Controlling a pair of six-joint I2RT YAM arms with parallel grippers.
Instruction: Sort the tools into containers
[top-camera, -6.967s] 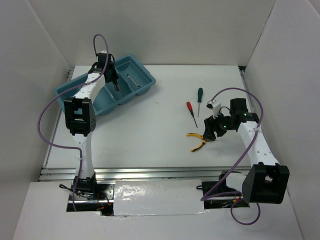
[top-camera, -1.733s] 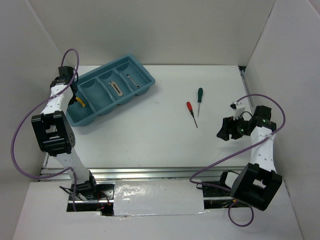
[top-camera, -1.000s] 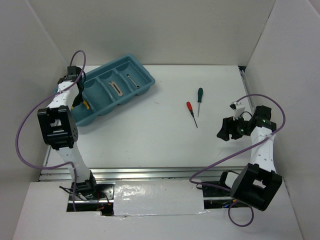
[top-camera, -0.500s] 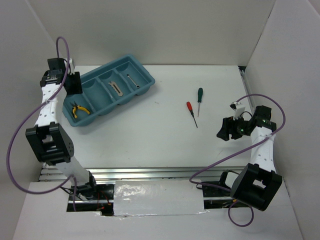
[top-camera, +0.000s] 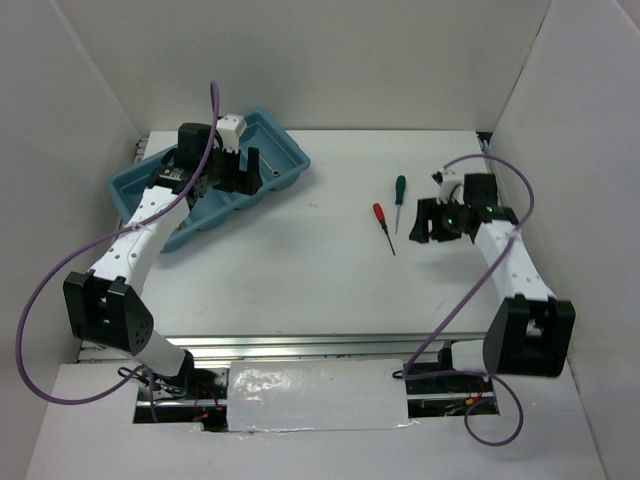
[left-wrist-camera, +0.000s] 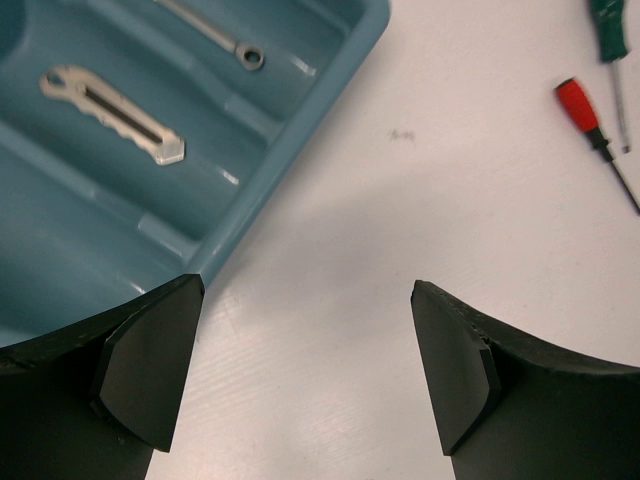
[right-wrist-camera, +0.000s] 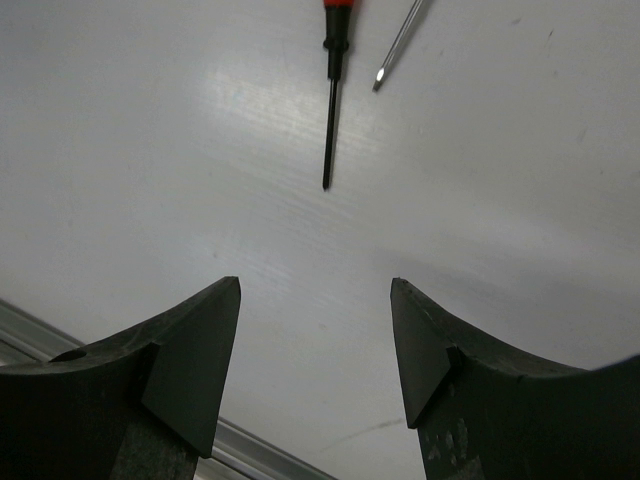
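Note:
The light blue tray (top-camera: 291, 153) lies at the table's far left, and my left arm covers much of it. My left gripper (top-camera: 237, 176) hangs open and empty over its near right rim (left-wrist-camera: 300, 135). In the left wrist view a grey folding knife (left-wrist-camera: 112, 112) lies in one compartment and a small silver wrench (left-wrist-camera: 212, 33) in the one to its right. On the bare table lie the red-handled screwdriver (top-camera: 380, 214) and, just right of it, the green-handled screwdriver (top-camera: 400, 189). My right gripper (top-camera: 425, 227) is open and empty beside them, with their tips ahead of its fingers (right-wrist-camera: 205, 345).
White walls (top-camera: 90, 90) close in the table on the left, back and right. An aluminium rail (top-camera: 300, 345) runs along the near edge and shows under the right gripper (right-wrist-camera: 250, 450). Purple cables (top-camera: 45, 290) loop off both arms.
My left gripper opened, left the yellow pliers in the tray's left end compartment, and swung right across the tray. My right arm moved forward to the two screwdrivers.

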